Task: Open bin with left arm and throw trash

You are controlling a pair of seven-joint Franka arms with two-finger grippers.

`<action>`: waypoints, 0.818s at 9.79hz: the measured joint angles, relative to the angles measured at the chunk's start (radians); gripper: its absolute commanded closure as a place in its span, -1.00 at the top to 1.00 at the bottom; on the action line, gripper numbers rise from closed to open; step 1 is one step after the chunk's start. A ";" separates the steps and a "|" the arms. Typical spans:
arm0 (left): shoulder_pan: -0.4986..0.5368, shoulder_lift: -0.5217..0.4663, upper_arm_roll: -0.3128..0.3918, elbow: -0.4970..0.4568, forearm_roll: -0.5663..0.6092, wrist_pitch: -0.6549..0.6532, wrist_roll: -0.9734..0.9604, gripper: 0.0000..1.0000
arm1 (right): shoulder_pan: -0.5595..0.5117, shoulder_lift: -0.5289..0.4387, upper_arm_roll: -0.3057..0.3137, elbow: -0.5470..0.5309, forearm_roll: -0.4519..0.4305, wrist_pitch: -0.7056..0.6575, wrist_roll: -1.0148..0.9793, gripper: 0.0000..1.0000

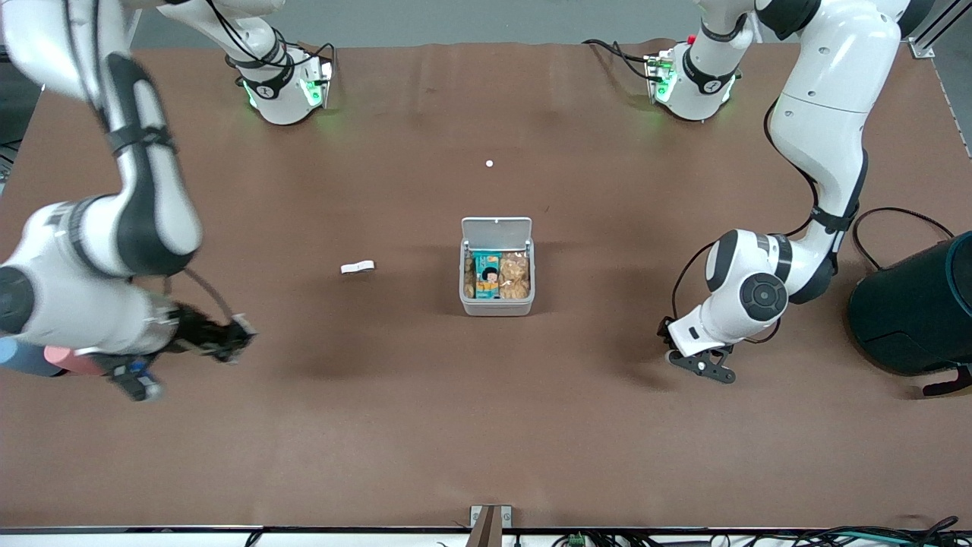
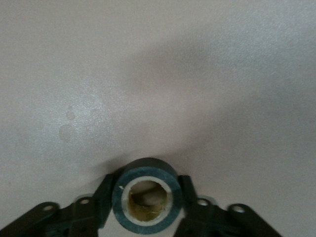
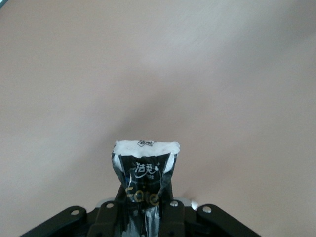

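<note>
The left gripper (image 2: 143, 217) clamps the tape ring (image 2: 144, 198), the right gripper (image 3: 143, 217) clamps the black wrapper (image 3: 144, 173), and the bin (image 1: 497, 302) stands open.

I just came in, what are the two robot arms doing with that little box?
They are tidying trash into the small bin, whose lid is already open. The left gripper holds a ring of tape. The right gripper holds a black wrapper. A white paper strip lies on the table beside the bin.
</note>
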 measured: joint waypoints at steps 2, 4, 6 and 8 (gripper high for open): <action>-0.001 0.000 -0.001 0.001 0.000 -0.001 -0.004 -1.00 | 0.201 0.013 -0.003 0.001 -0.002 0.097 0.148 -0.94; -0.006 -0.008 -0.026 0.051 0.000 -0.087 -0.036 -1.00 | 0.317 0.031 -0.004 0.001 -0.003 0.197 0.181 -0.94; -0.008 -0.056 -0.085 0.113 0.000 -0.181 -0.178 -1.00 | 0.411 0.068 -0.007 0.001 -0.021 0.288 0.182 -0.91; -0.016 -0.105 -0.164 0.119 0.000 -0.228 -0.321 -1.00 | 0.457 0.100 -0.010 0.001 -0.065 0.317 0.177 -0.91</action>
